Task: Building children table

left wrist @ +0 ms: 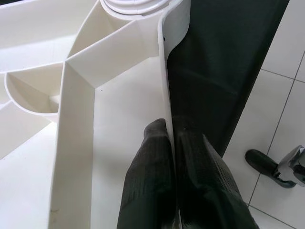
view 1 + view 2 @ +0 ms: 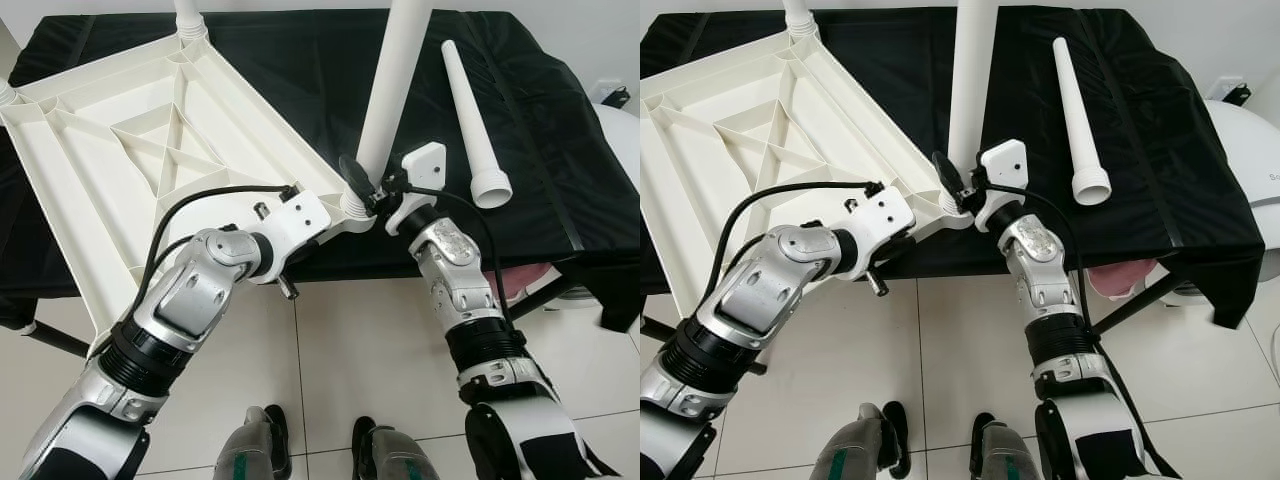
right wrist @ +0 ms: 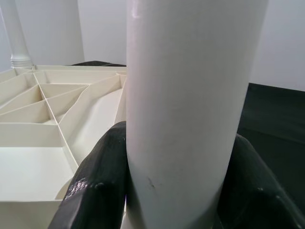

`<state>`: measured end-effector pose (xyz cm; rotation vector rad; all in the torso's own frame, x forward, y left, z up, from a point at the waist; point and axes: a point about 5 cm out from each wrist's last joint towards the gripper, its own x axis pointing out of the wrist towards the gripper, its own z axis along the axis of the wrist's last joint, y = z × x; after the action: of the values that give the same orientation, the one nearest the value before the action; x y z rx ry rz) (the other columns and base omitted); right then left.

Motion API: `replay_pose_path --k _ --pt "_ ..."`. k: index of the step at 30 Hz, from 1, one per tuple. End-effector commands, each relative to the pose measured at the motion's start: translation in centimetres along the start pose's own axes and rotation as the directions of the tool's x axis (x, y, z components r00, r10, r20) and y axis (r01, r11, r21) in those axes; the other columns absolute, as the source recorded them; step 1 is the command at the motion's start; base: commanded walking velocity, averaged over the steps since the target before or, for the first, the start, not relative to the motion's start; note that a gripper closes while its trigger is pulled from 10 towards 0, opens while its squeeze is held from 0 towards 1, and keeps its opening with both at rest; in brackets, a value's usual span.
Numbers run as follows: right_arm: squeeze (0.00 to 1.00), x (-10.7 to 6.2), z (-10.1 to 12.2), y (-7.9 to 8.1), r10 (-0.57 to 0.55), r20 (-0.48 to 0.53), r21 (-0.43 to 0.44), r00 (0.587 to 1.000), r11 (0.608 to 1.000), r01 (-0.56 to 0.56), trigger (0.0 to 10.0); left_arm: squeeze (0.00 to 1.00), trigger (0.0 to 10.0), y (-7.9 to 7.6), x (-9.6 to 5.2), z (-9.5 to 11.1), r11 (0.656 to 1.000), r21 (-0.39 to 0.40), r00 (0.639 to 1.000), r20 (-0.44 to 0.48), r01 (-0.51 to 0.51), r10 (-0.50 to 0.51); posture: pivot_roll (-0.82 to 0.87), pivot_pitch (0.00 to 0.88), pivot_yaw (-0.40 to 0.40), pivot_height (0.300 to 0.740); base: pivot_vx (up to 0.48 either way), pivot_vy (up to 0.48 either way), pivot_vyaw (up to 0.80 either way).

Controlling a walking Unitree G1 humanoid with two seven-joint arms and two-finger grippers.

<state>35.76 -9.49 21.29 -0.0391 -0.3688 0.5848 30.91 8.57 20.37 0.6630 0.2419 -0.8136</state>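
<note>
A white plastic tabletop [image 2: 150,150] lies upside down on the black-covered table, its ribbed underside up. A white leg [image 2: 393,90] stands upright in the near corner socket [image 2: 352,208]. My right gripper [image 2: 368,190] is shut on that leg near its base; the right wrist view shows both fingers [image 3: 95,191] against the leg [image 3: 190,109]. My left gripper [image 1: 171,143] is shut on the tabletop's outer rim [image 1: 164,86] close to the same corner. A spare leg [image 2: 470,120] lies loose on the cloth to the right. Another leg [image 2: 188,15] stands at the far corner.
The black cloth [image 2: 540,150] hangs over the table's front edge. White tiled floor [image 2: 350,350] lies below, with my feet [image 2: 380,450] on it. A white rounded object [image 2: 1250,140] stands at the right, and something pink [image 2: 1120,278] sits under the table.
</note>
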Motion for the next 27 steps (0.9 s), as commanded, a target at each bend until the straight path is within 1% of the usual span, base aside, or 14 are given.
replay_pose_path --k 1,4,7,9,14,21,27 --pt "0.00 -0.6 -2.4 0.7 0.013 -0.129 0.033 0.992 0.999 -0.009 10.0 0.00 10.0 0.5 -0.5 2.0 0.996 0.061 0.996 0.071 -0.059 0.055 -0.03 0.188 -0.010 0.740 0.000 0.000 0.00" --pt "0.00 -0.4 -2.2 0.9 -0.003 -0.126 0.034 0.992 0.999 0.008 10.0 0.00 10.0 0.4 -0.4 2.0 0.996 0.061 0.996 0.072 -0.060 0.055 -0.03 0.188 -0.010 0.740 0.000 0.000 0.00" --pt "0.00 -0.3 -2.1 1.5 -0.007 -0.119 0.019 0.993 1.000 0.009 10.0 0.00 10.0 0.3 -0.4 2.1 0.996 0.060 0.996 0.075 -0.060 0.055 -0.03 0.184 -0.014 0.740 0.000 0.000 0.00" --pt "0.00 -0.2 -2.1 1.7 -0.006 -0.117 0.014 0.993 1.000 0.007 10.0 0.00 10.0 0.3 -0.4 2.1 0.996 0.060 0.996 0.076 -0.060 0.055 -0.03 0.184 -0.014 0.740 0.000 0.000 0.00" --pt "0.00 -0.3 -2.2 2.3 -0.036 -0.127 0.006 0.991 0.999 0.037 10.0 0.00 10.0 0.3 -0.4 2.2 0.996 0.060 0.995 0.076 -0.062 0.057 -0.03 0.180 -0.019 0.740 0.000 0.000 0.00" --pt "0.00 -0.3 -2.3 2.5 -0.096 -0.141 -0.014 0.985 0.995 0.095 10.0 0.00 10.0 0.3 -0.4 2.2 0.996 0.062 0.995 0.077 -0.062 0.057 -0.03 0.177 -0.019 0.740 0.000 0.000 0.00" --pt "0.00 -0.6 -2.7 3.0 -0.193 -0.161 -0.020 0.968 0.981 0.192 10.0 0.00 10.0 0.3 -0.4 2.2 0.996 0.061 0.995 0.077 -0.062 0.057 -0.03 0.182 -0.018 0.740 0.000 0.000 0.00"
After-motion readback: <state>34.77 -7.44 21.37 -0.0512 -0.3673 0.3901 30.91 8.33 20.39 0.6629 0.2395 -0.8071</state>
